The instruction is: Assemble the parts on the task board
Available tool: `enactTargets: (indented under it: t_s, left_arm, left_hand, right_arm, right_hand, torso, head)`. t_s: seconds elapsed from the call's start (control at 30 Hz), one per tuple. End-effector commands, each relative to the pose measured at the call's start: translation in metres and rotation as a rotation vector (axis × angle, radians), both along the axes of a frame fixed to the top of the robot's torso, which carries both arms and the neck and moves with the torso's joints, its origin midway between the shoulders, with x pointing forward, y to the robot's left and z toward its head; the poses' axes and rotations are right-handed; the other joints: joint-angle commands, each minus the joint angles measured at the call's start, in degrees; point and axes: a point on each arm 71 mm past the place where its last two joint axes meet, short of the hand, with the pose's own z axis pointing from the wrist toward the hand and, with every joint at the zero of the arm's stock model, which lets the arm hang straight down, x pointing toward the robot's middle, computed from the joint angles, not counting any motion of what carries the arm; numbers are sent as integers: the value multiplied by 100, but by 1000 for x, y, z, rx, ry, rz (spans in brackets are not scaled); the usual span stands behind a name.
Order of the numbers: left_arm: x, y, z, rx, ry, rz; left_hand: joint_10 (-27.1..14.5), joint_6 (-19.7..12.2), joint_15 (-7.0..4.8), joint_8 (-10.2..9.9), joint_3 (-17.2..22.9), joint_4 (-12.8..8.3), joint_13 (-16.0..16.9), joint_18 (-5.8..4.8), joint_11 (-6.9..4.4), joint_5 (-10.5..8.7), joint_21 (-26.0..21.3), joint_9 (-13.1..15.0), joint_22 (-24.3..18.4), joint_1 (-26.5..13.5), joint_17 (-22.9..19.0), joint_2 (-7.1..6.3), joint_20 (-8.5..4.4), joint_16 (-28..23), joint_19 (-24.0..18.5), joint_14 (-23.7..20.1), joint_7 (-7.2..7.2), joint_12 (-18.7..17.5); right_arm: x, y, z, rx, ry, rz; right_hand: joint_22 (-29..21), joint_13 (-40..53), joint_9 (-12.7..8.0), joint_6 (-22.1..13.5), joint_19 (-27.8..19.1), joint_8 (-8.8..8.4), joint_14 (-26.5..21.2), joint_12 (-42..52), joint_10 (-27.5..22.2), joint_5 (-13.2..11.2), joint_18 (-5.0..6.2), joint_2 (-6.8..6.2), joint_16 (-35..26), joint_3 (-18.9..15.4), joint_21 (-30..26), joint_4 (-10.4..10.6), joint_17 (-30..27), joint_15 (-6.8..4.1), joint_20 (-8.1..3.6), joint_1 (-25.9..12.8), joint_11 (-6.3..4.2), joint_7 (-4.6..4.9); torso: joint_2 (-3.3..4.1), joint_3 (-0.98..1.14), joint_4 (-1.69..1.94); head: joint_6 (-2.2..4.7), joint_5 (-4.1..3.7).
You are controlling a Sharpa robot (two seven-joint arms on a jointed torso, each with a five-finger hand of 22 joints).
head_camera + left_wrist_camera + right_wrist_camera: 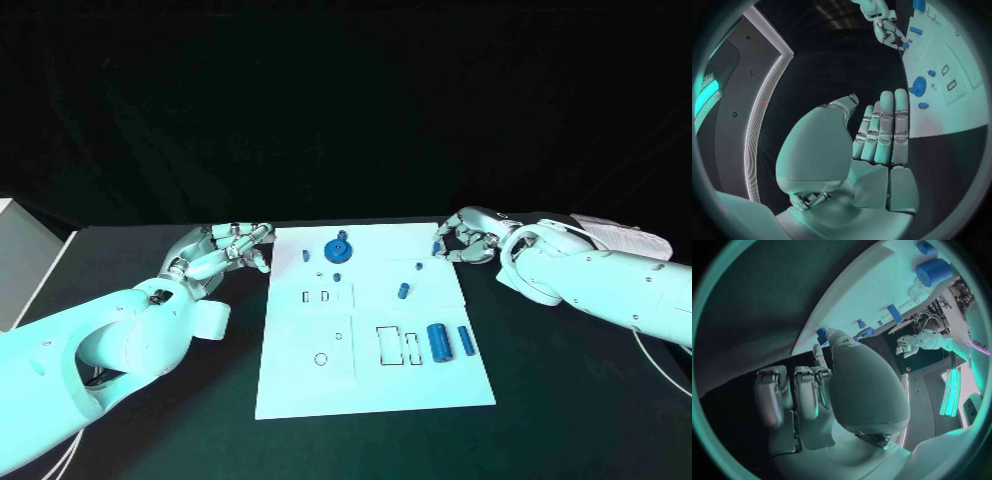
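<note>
The white task board (378, 375) lies in the middle of the table. On it are a blue round disc (336, 249), a small blue peg (405, 291) and two blue cylinders (438, 341) near the right edge. My right hand (472, 236) is at the board's far right corner, its thumb and a finger pinching a small blue part (437, 246), which the right wrist view shows at the fingertips (822, 335). My left hand (221, 252) hovers just off the board's far left corner; its fingers (886, 125) lie straight and hold nothing.
Outlined slots (397, 345) are printed on the board's near half. A white box (26, 255) stands at the table's left edge. White papers (623, 238) lie at the far right behind my right arm.
</note>
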Motion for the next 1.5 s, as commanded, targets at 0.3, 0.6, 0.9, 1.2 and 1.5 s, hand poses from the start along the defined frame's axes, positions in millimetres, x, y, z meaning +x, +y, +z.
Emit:
enactTargets:
  t_s: [0.3, 0.6, 0.9, 1.2, 1.5]
  left_arm:
    - [0, -2, 1, -4, -9, -18]
    - [0, -2, 1, -3, -9, -19]
    - [0, -3, 0, -3, -9, -20]
    - [0, -2, 0, -3, -9, -20]
    - [0, -2, 0, -2, -8, -19]
  left_hand:
    - [-37, -37, 8, 12, 36, -2, 6, 73, -17, -23, 14, 5, 5, -25, -5, -28, -11, 20, -36, -42, 17, -20]
    - [-37, -37, 8, 12, 36, -2, 6, 73, -17, -23, 14, 5, 5, -25, -5, -28, -11, 20, -36, -42, 17, -20]
    - [-37, -37, 8, 12, 36, -2, 6, 73, -17, -23, 14, 5, 5, -25, -5, -28, -11, 20, -36, -42, 17, -20]
    - [-46, -45, 11, 10, 43, -9, 5, 73, -14, -23, 33, 6, 17, -23, -9, -30, -7, 28, -54, -47, 21, -19]
    - [-46, -45, 11, 10, 43, -9, 5, 73, -14, -23, 33, 6, 17, -23, -9, -30, -7, 28, -54, -47, 21, -19]
  right_arm:
    - [0, 3, -3, -13, 11, -6]
    - [0, 5, -3, -12, 11, -13]
    - [0, 9, -3, -27, 3, -1]
    - [0, 12, -1, -33, -34, 5]
    - [-5, 17, 7, -2, -114, -7]
  right_hand:
    - [1499, 1508, -2, -17, 583, -8, 597, 12, 609, -19, -79, 12, 36, -106, 59, 12, 1510, 58, 47, -191, 28, 12]
    - [1508, 1508, 40, 162, 589, 113, 597, 12, 609, 94, -83, 79, 36, -114, 71, 0, 1510, 50, 55, -288, 7, -20]
    - [1508, 1508, 110, 419, 589, 361, 597, 12, 609, -213, -83, 287, 36, 363, 71, -84, 1510, -93, -63, -63, -116, -162]
    - [1508, 1508, 153, 482, 589, 493, 597, 12, 609, -240, -83, 308, 36, 726, 71, -195, 1510, -148, -123, 40, -170, -216]
    - [1508, 1508, 174, 501, 589, 549, 597, 12, 609, -248, -83, 310, 36, 841, 71, -225, 1510, -145, -129, 14, -187, -229]
  torso:
    - [0, 2, -4]
    - [2, -2, 0]
    - [2, -2, 0]
    - [-1, -1, -2]
    - [-13, -1, -11]
  head:
    - [-1, -4]
    - [-4, -27]
    - [-15, -31]
    - [-23, -24]
    - [-20, -1]
